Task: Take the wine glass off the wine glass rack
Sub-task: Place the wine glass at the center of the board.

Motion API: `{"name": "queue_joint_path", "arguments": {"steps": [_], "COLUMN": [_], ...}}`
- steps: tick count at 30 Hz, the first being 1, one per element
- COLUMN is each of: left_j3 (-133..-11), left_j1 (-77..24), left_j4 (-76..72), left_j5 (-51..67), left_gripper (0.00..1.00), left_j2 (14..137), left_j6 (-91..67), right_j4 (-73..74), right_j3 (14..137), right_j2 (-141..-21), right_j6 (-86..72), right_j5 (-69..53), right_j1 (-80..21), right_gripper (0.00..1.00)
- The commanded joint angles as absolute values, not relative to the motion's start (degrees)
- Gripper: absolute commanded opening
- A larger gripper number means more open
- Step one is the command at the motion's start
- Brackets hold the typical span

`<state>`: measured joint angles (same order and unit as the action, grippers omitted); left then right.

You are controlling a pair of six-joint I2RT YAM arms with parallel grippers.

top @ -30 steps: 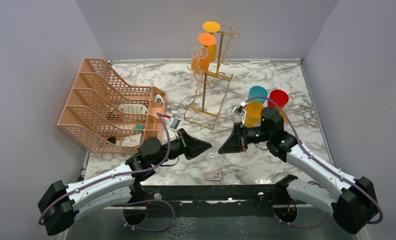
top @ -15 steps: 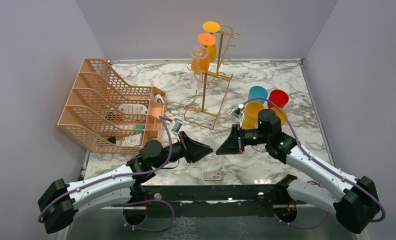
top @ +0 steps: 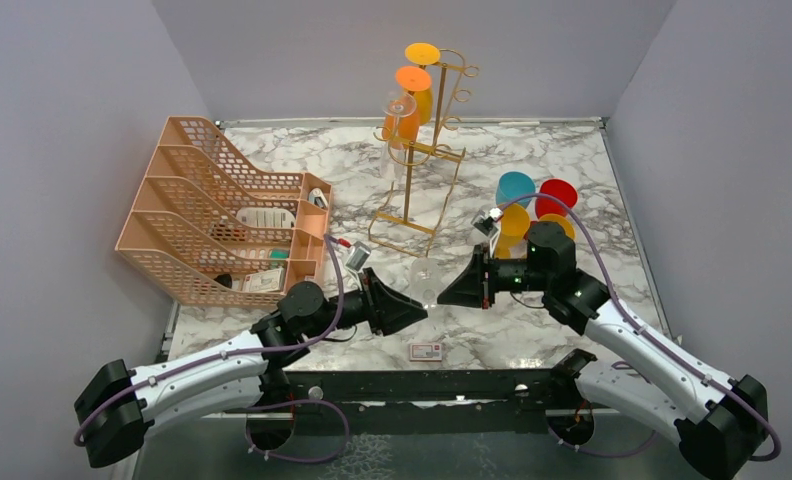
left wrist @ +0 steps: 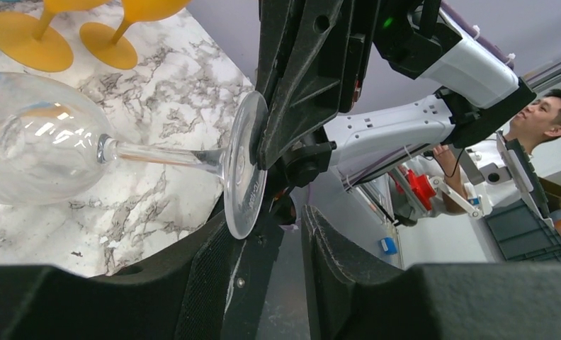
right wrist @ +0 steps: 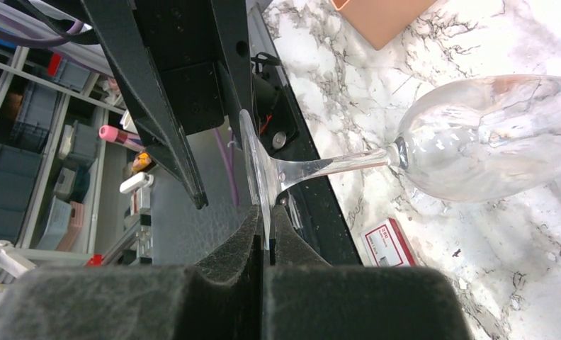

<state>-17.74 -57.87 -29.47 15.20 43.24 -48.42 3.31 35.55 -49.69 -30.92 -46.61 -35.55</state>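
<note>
Right claw point(right wrist: 263, 237) pinched wine glass point(right wrist: 486, 138) foot shut, bowl sideways over worktop point(right wrist: 377, 71); left claw point(left wrist: 286, 230) gaped alongside, so we judged a handover.

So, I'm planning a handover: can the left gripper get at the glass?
Probably yes: the left gripper is open at the foot of the glass, though the right gripper pinches that foot.
</note>
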Motion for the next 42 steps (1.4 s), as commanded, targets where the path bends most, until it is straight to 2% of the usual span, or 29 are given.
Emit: {"name": "queue_joint_path", "arguments": {"steps": [1, 3, 9, 11, 12, 14, 23, 27, 30, 32, 34, 35, 38, 39, 42], "left_j3": [-19.1, -20.0, -22.1, -22.6, -22.7, -22.8, -21.8, -21.8, -22.0, -22.2, -22.3, -22.3, -22.9, -23.4, -25.9], "left_j1": [-58.1, -58.2, -58.4, -58.4, -58.4, -58.4, -58.6, -58.6, -58.6, -58.6, -58.6, -58.6, -58.6, -58.6, -58.6], "left_j4": [-28.4, -28.3, -28.4, -28.4, -28.4, -28.4, -28.4, -28.4, -28.4, -28.4, -28.2, -28.0, -26.2, -25.0, -18.8], "left_j5": [18.8, 19.3, 18.4, 18.3, 18.3, 18.2, 16.8, 16.3, 16.8, 17.6, 18.3, 18.5, 19.3, 19.7, 20.8], "left_gripper": [0.38, 0.3, 0.22, 0.22, 0.27, 0.29, 0.24, 0.18, 0.03, 0.0, 0.0, 0.0, 0.0, 0.0, 0.0], "left_j2": [44.8, 46.6, 49.7, 50.2, 50.4, 50.5, 48.8, 48.7, 49.5, 50.0, 50.4, 50.5, 49.8, 49.4, 48.6], "left_j6": [-48.6, -48.5, -47.5, -47.1, -47.1, -47.1, -47.2, -46.6, -45.9, -45.1, -43.7, -43.0, -38.8, -36.6, -28.2], "right_j4": [2.1, 1.7, 1.3, 1.9, 2.5, 3.5, 2.8, 3.4, 3.7, 3.4, 3.2, 3.2, 4.8, 5.7, 8.0], "right_j3": [37.2, 37.0, 36.5, 36.5, 36.6, 36.9, 36.4, 36.5, 36.5, 36.5, 36.4, 36.4, 37.0, 37.5, 38.7], "right_j2": [-48.7, -48.2, -47.6, -47.9, -48.0, -48.1, -48.9, -49.1, -48.7, -48.4, -48.2, -48.1, -47.7, -47.5, -45.8], "right_j6": [-28.8, -28.8, -27.3, -26.5, -26.0, -25.3, -25.1, -24.4, -24.0, -24.3, -24.5, -24.6, -23.2, -22.6, -21.4], "right_j5": [-45.7, -45.6, -49.7, -50.7, -50.6, -49.7, -52.3, -54.0, -53.6, -53.0, -52.4, -51.9, -49.0, -47.2, -41.5], "right_j1": [-35.5, -35.5, -35.5, -35.5, -35.5, -35.5, -35.5, -35.5, -35.5, -35.5, -35.5, -35.5, -35.5, -35.5, -35.5], "right_gripper": [0.01, 0.01, 0.01, 0.01, 0.01, 0.01, 0.01, 0.01, 0.01, 0.01, 0.07, 0.14, 0.43, 0.49, 0.57]}}
